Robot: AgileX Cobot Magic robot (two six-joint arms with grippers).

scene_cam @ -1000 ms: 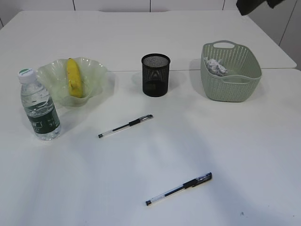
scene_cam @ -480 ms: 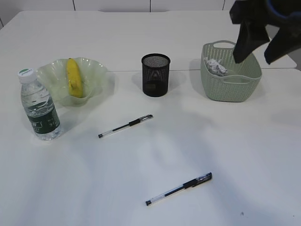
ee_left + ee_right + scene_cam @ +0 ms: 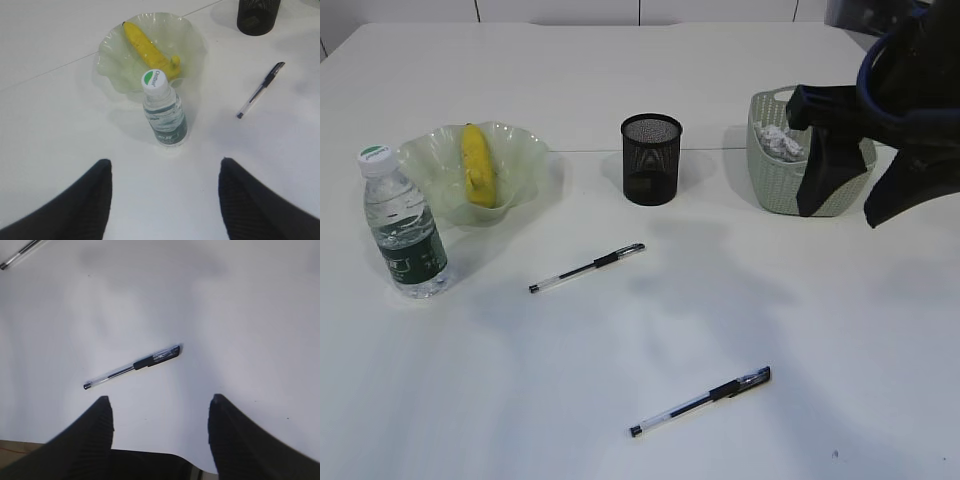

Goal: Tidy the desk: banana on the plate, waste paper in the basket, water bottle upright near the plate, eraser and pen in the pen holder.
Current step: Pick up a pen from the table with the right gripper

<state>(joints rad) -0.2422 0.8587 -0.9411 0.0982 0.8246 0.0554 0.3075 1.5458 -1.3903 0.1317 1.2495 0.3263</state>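
Note:
The banana (image 3: 475, 165) lies in the pale green plate (image 3: 420, 150). Just left of and in front of the plate, the water bottle (image 3: 405, 235) stands upright. Crumpled waste paper (image 3: 780, 141) sits in the green basket (image 3: 775, 185). One pen (image 3: 587, 268) lies mid-table and a second pen (image 3: 700, 402) near the front. The black mesh pen holder (image 3: 651, 160) stands at the centre back. No eraser is in view. My right gripper (image 3: 845, 212) hangs open in front of the basket, above the near pen (image 3: 132, 366). My left gripper (image 3: 165, 162) is open and empty, short of the bottle (image 3: 165, 112).
The table is white, with a seam (image 3: 580, 151) running across behind the plate and holder. In the right wrist view the table's front edge (image 3: 30, 442) shows at the bottom left. The right arm (image 3: 920, 110) covers the basket's right side.
My right arm has come into the exterior view from the upper right and dropped down and leftward in front of the basket. Nothing on the table has moved.

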